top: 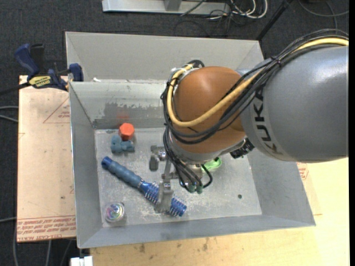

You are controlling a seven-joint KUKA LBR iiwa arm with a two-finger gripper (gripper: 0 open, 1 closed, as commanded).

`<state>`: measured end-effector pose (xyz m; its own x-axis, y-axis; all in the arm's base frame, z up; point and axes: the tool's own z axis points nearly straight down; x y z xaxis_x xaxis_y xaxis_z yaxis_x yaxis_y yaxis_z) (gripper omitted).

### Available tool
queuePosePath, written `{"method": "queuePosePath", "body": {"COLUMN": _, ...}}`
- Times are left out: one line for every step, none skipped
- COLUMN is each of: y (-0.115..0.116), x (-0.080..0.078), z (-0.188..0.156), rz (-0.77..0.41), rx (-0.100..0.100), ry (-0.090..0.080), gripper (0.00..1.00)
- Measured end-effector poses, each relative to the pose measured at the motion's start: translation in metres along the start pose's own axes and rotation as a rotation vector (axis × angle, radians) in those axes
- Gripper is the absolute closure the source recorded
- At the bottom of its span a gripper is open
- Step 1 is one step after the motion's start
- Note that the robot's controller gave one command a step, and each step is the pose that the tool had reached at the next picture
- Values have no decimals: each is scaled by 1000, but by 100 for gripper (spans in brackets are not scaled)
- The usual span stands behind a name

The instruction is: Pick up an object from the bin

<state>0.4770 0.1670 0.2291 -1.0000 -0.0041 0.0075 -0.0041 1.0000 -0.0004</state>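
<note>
Near the front of the bin [83, 159], the pincer [165, 197] sits on the bristled end of a slanting blue brush [125, 174], its opening impossible to tell; the brush looks light, its bristles soft and slippery, so the stiff handle seems the surer hold.

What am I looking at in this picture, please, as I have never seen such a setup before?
One camera looks down into a grey metal bin from above, slightly to one side. The large grey shape coming in from the right is a robot arm; the orange dome and the cables are parts of it. Its job is to pick one thing out of the bin. On the bin floor lie a long blue brush, a small blue piece with an orange cap, a round shiny disc near the front left corner, and something green partly hidden under the arm. The jaws are down at the brush's bristly end; whether they hold it I cannot tell.
</note>
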Motion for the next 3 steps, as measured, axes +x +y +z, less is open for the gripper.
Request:
{"method": "queuePosePath", "body": {"y": -14, "x": -44, "z": 164, "rz": 172, "rx": 0, "ry": -2, "gripper": 0}}
{"method": "queuePosePath", "body": {"y": -13, "x": -44, "z": 159, "rz": 174, "rx": -2, "ry": -6, "gripper": 100}}
{"method": "queuePosePath", "body": {"y": -5, "x": -54, "z": 8, "rz": 121, "rx": -5, "ry": -16, "gripper": 100}}
